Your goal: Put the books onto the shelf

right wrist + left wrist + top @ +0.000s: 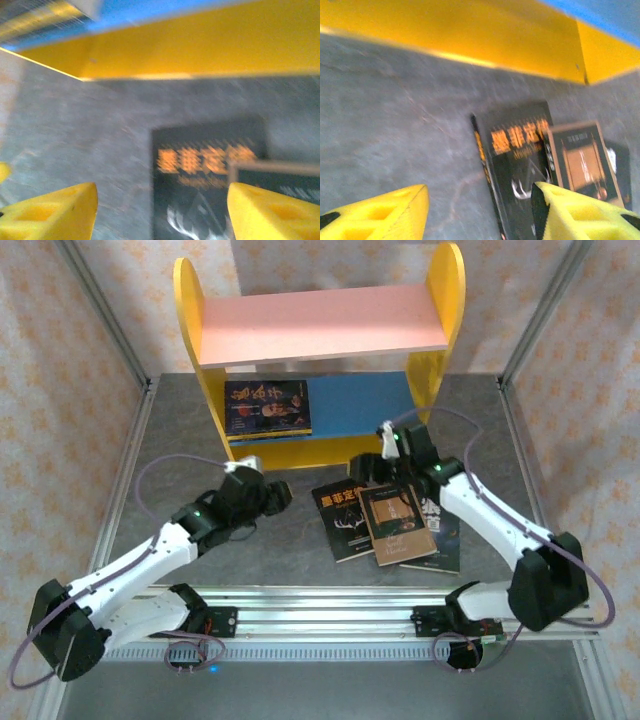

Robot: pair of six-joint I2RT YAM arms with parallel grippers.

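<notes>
Top external view: where are the books [343, 522]?
One dark paperback [266, 406] lies flat on the shelf's [440, 310] blue lower board. Three overlap on the grey speckled table [180, 440], with the brown framed cover [395, 523] on top.
Anything in the way?
The yellow front lip [310, 450] stands between them and the board. Both the left fingers [385, 212] and right fingers [50, 212], yellow wedges, stand wide and empty.

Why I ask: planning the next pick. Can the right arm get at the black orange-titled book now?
Probably yes. The right gripper hangs near the far edge of the black book, jaws open and empty; the brown book overlaps only its right side.
</notes>
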